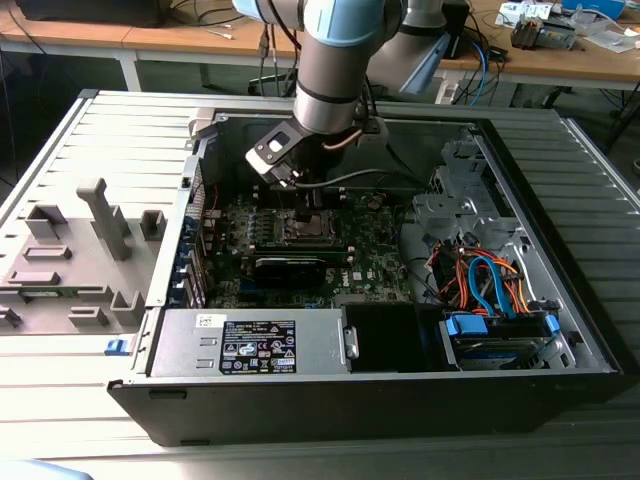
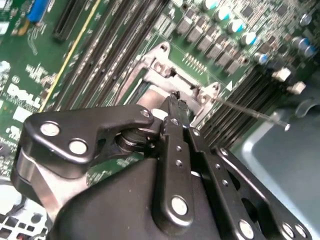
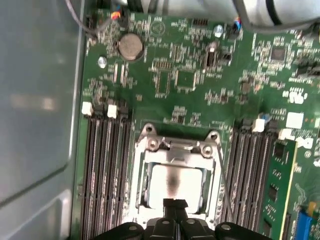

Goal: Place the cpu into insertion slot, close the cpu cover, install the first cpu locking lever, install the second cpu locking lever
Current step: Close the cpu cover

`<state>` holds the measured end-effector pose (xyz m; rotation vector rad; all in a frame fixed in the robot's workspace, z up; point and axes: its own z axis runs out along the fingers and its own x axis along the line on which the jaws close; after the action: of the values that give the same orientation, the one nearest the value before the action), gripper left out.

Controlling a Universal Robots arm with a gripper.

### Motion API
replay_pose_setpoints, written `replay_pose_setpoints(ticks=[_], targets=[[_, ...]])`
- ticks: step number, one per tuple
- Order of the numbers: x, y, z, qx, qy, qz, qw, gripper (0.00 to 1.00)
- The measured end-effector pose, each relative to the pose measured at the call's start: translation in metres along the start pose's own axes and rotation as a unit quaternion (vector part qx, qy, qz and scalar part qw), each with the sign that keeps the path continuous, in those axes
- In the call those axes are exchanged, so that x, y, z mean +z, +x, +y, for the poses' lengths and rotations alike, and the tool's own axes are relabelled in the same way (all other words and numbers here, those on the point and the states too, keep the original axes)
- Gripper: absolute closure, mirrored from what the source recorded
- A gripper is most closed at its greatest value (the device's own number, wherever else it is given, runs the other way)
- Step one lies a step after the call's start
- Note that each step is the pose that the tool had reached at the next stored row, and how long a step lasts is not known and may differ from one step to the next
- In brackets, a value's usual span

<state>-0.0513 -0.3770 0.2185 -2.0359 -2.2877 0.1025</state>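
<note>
We see the pale-blue and grey arm [image 1: 335, 60] angled steeply downward, its wrist [image 1: 285, 150] tilted toward the exterior view's left. The black gripper [image 2: 175, 100] hangs beneath it; in both wrist views its fingers [image 3: 175, 205] meet in one narrow tip.

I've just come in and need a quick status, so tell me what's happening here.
A robot arm reaches into an open computer case, its shut gripper right over the insertion slot on the green board. The cpu lies in the slot, and the cpu cover looks lowered around it. One thin wire lever sticks out sideways, seemingly not latched.
</note>
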Motion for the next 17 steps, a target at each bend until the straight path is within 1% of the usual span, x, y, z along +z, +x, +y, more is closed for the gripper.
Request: replay_pose_setpoints(ticks=[1, 2, 4, 5, 6, 7, 8, 10, 17], targets=[[-0.0008, -0.0004, 0.0029, 0.000, 0.0008, 0.0001, 1.00000, 0.89], [-0.0022, -0.0010, 0.0080, 0.000, 0.0024, 0.0002, 1.00000, 0.89], [-0.0038, -0.0015, 0.0124, 0.000, 0.0037, 0.0005, 0.99999, 0.89], [-0.0049, -0.0016, 0.0136, 0.000, 0.0040, 0.0005, 0.99999, 0.89], [-0.0065, -0.0016, 0.0140, 0.000, 0.0040, 0.0005, 0.99999, 0.89], [-0.0103, -0.0016, 0.0139, 0.000, 0.0041, 0.0005, 0.99999, 0.89], [-0.0157, -0.0016, 0.0134, 0.000, 0.0041, 0.0005, 0.99999, 0.89], [-0.0207, -0.0015, 0.0130, 0.000, 0.0040, 0.0006, 0.99999, 0.89], [-0.0215, -0.0015, 0.0129, 0.000, 0.0040, 0.0010, 0.99999, 0.89]])
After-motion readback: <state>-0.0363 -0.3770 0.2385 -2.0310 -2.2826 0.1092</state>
